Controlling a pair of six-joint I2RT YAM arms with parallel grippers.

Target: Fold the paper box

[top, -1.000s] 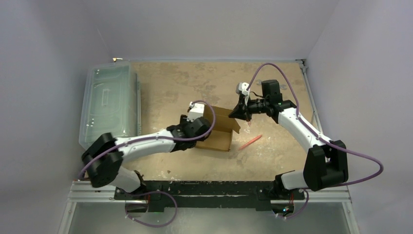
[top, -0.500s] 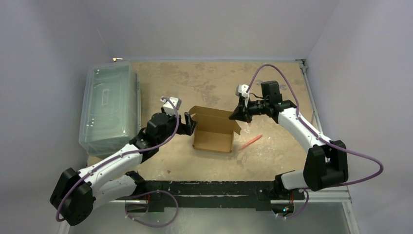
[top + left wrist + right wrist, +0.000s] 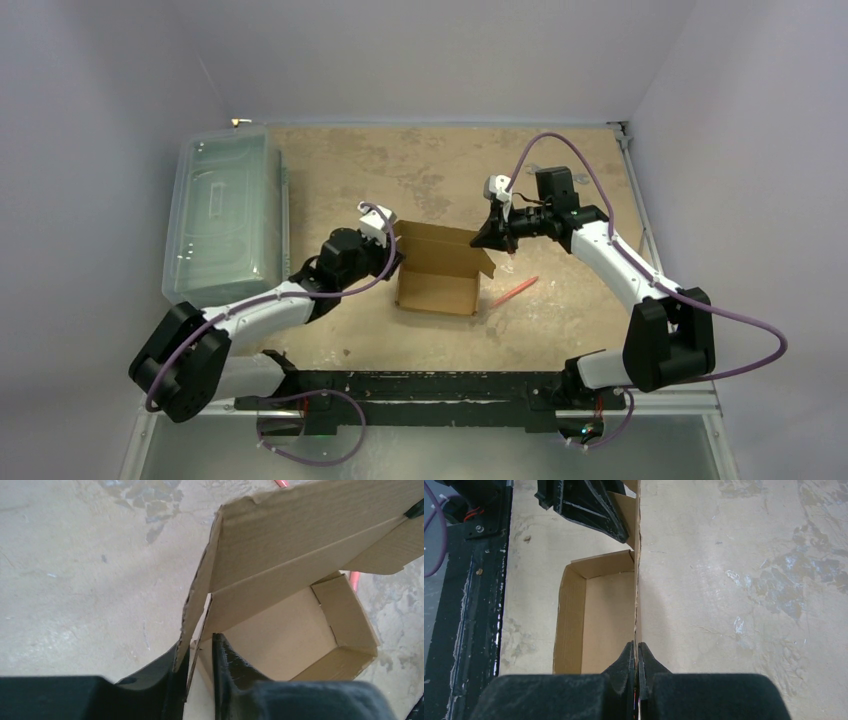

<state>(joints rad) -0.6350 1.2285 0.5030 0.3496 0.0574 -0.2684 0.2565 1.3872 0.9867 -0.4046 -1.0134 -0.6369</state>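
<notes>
We found the box [image 3: 437, 292] open mid-tabletop [image 3: 350, 165], a scuffed, blotchy tan surface boxed in by plain pale walls [image 3: 450, 50]. The right gripper [image 3: 636, 647] was clenched on the raised flap's edge. The left gripper [image 3: 197, 647] straddled the raised lid's left side flap; we couldn't tell if it was actually pinching. A clear bin [image 3: 220, 215] sat far left.

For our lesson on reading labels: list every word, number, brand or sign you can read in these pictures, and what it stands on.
No text can be read in any view.
The paper box shows plain brown cardboard, unprinted.
The clear plastic bin has moulded ridges; any lettering there is too small to tell.
</notes>
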